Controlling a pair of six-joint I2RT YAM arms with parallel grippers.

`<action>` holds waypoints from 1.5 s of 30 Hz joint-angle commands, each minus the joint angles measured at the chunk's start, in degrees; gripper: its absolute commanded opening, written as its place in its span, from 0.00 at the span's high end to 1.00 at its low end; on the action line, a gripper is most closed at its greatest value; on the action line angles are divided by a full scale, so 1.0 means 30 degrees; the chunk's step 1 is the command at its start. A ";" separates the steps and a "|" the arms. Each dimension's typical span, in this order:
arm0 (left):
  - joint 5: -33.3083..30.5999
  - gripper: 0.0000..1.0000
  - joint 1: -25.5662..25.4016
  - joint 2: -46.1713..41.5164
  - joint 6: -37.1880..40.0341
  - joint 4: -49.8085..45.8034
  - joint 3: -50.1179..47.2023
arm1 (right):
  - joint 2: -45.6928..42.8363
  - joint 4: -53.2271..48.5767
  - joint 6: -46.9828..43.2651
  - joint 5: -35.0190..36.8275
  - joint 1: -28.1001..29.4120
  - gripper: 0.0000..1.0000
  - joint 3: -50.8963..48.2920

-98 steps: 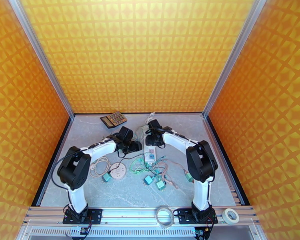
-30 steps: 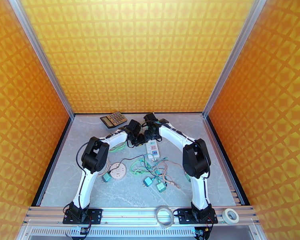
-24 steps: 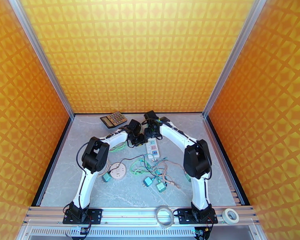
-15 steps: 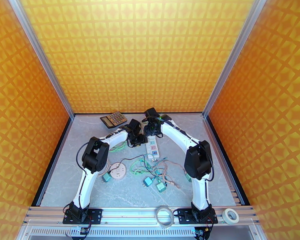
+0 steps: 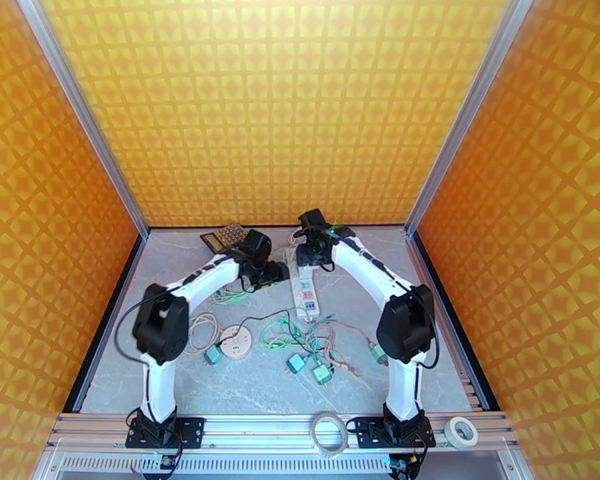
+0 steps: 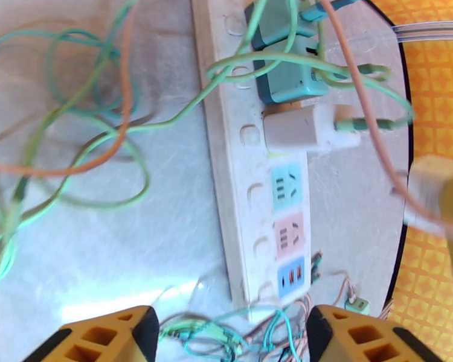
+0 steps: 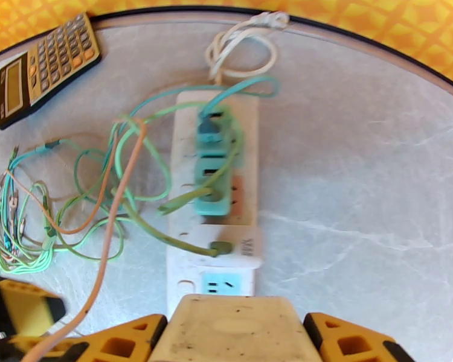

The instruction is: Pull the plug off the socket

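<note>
Our right jaws are clamped on the flat sides of a cream plug point(image 7: 234, 324), held at six o'clock from the white power strip point(image 7: 181, 269) on the desk point(image 7: 359, 176), seemingly unplugged. Our left jaws stand apart, empty. We judge the plug light, rigid, smooth.

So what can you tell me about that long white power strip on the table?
The long white plastic power strip lies flat on the grey marbled table, its white cord coiled at the far end. Two teal adapters and a white adapter sit plugged in; the teal, pink and blue sockets nearer the arms are free. Thin green and orange wires drape over it.
</note>
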 commanded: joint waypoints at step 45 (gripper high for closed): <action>-0.1138 0.20 0.4201 -0.7592 -0.0147 0.0549 -0.6852 | 0.4590 0.1007 0.5605 -0.6463 0.4026 0.02 0.1333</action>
